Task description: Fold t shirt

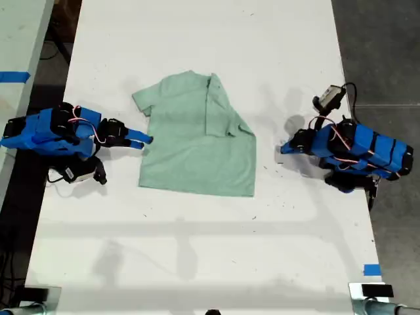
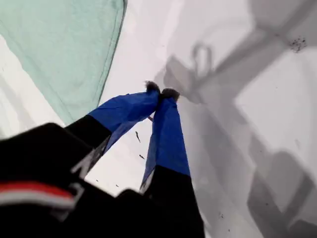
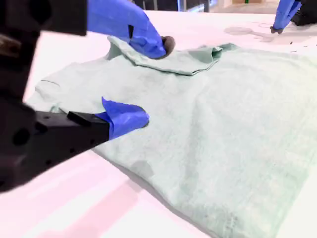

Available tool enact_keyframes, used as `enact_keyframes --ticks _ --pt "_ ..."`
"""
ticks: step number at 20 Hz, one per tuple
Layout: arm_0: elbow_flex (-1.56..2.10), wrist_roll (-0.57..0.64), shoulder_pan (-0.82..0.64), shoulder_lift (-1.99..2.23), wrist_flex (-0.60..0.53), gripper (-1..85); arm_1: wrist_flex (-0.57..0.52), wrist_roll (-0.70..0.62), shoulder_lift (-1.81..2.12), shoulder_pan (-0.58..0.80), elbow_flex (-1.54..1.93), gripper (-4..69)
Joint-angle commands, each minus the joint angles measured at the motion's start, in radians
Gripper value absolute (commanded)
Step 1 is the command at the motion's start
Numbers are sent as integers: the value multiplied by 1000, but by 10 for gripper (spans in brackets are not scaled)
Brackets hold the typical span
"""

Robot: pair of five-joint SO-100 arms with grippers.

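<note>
Mint cloth t shirt [image 1: 197, 141] part-folded; first end effector [image 2: 161, 92] together, second [image 3: 146, 82] apart.

There was one t shirt [image 1: 197, 141] on the one white counter [image 1: 197, 249], and nothing else of cloth. Two blue arms stood by it, one at the exterior view's left [image 1: 52, 131] and one at its right [image 1: 361, 147]. That made two grippers: my first gripper [image 2: 161, 93], its two blue tips pressed together, and my second gripper [image 3: 153, 82], its two tips parted. I counted two bits of blue tape: one [image 1: 371, 269] on the counter's near corner at the exterior view's right, the other [image 1: 13, 77] on a second, separate table [image 1: 20, 39] at that view's left edge.
</note>
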Motion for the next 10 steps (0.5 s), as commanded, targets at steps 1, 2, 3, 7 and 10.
enact_keyframes --ticks 1,2,3,7,10 --pt "9 -20 -18 8 -11 184 2 -2 11 -15 37 16" --pt "9 -20 -18 8 -11 184 2 2 11 -15 37 16" --pt "9 -20 -18 8 -11 184 2 8 11 -18 37 16" --pt "9 -20 -18 8 -11 184 2 11 11 -23 37 16" --pt "9 -20 -18 8 -11 184 2 9 11 -26 37 16"
